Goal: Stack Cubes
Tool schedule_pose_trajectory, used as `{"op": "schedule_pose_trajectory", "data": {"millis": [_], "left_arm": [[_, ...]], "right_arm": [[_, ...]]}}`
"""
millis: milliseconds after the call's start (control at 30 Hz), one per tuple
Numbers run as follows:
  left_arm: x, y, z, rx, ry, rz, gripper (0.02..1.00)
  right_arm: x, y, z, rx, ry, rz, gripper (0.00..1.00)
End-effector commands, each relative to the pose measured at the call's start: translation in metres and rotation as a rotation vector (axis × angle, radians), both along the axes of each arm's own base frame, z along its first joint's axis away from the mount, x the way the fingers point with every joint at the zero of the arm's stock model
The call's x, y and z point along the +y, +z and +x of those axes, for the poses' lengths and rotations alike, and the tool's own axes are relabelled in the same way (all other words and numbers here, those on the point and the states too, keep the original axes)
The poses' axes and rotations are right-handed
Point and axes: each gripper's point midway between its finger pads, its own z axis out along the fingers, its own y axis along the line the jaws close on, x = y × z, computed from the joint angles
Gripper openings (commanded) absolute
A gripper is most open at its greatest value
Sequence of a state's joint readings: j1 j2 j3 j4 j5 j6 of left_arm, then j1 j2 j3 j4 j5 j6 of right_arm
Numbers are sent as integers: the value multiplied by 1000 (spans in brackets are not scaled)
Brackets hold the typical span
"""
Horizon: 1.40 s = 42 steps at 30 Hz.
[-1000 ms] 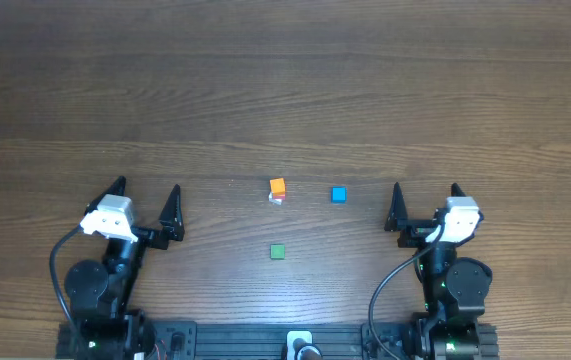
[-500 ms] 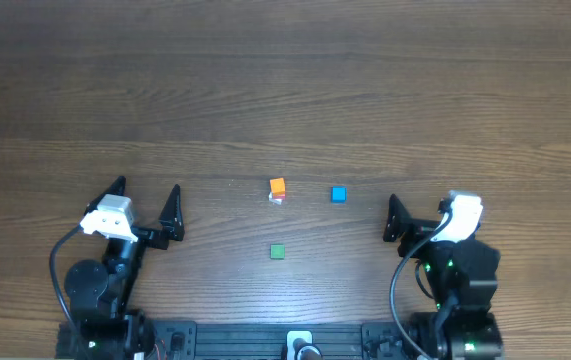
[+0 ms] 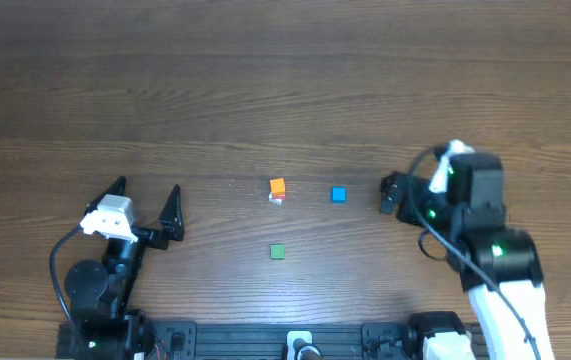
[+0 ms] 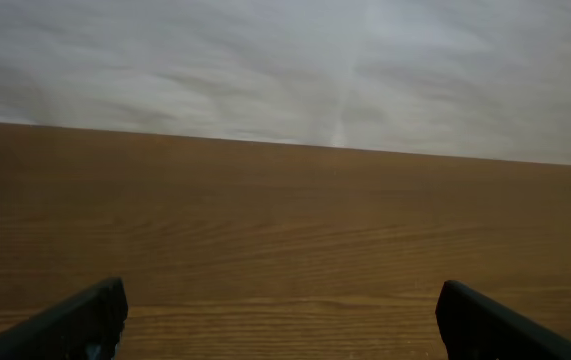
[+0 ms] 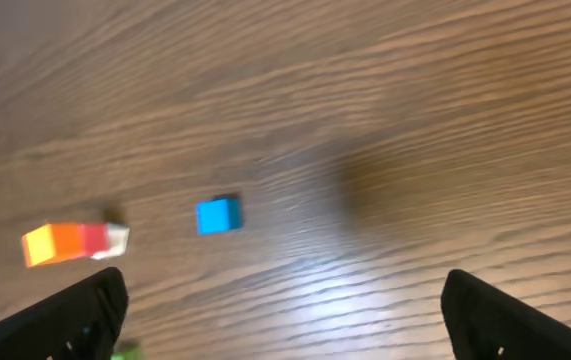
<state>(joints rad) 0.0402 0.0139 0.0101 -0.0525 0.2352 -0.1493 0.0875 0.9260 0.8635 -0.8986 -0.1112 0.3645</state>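
Note:
An orange cube [image 3: 277,186] sits mid-table with a red and a white cube pressed against it. In the right wrist view they form one orange-red-white line [image 5: 73,243]; I cannot tell whether that is a stack or a row. A blue cube [image 3: 338,194] [image 5: 217,215] lies alone to their right, and a green cube [image 3: 277,252] lies nearer the arms. My right gripper [image 3: 405,185] [image 5: 285,335] is lifted, open and empty, right of the blue cube and turned toward it. My left gripper [image 3: 146,205] [image 4: 285,335] is open and empty at the left, far from the cubes.
Bare wooden table [image 3: 285,80] stretches all around the cubes. The arm bases and a black rail [image 3: 285,340] run along the near edge. In the left wrist view, the table [image 4: 285,230] ends at a pale wall.
My right arm has barely shifted its gripper, mainly turning it toward the blue cube. The left arm and all the cubes have stayed put.

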Motion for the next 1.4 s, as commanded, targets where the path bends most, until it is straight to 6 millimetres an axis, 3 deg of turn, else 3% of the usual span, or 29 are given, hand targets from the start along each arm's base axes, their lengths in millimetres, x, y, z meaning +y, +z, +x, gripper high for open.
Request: {"op": "schedule_pose_trajectory", "data": {"millis": [33,267,433,633,1000,1400], "left_arm": [[0,-1,0,-3,-1,15,1000],[0,-1,0,-3,-1,15,1000],[0,-1,0,-3,-1,15,1000],[0,-1,0,-3,-1,15,1000],[0,-1,0,-3,-1,15,998],[0,-1,0,-3,-1,15,1000]], "right_arm": [[41,14,10,66,93,39,991],[104,-1,9,225,188,54,987],[146,-16,-4,310,251,41,993],[182,-34,-20,356,304,-30,991],[204,-79,-57,497,290,-155,991],[210,-100,-80,563,239,-194,993]]}}
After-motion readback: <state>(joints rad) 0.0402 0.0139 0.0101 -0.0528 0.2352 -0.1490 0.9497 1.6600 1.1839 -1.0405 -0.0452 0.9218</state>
